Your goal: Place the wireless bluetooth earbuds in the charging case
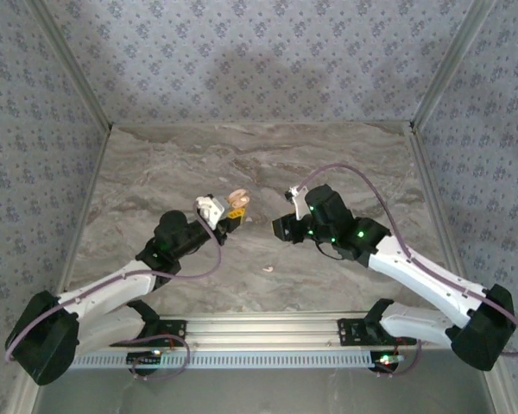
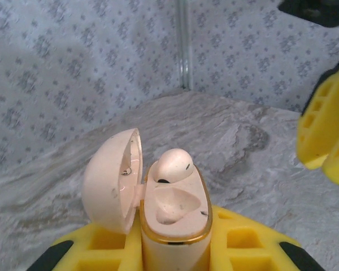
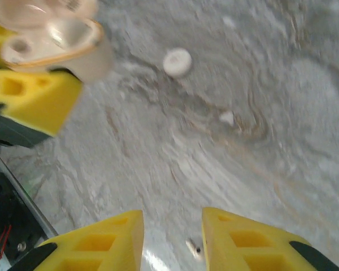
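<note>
Stands about half done: one earbud point(image 2: 174, 165) seated in the charging case point(image 2: 175, 217), clamped lid-open in the left gripper point(image 2: 175, 251), its other socket empty, another earbud point(image 1: 268, 269) loose on the table point(image 1: 345, 172) near the case, right gripper point(image 3: 172, 240) parted, holding nothing.

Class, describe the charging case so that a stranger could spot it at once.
On the grey marble table, find the left gripper near the middle. Between its yellow fingers stands the charging case: peach, gold-rimmed, lid open, one earbud seated, unlike the loose cream disc.
</note>
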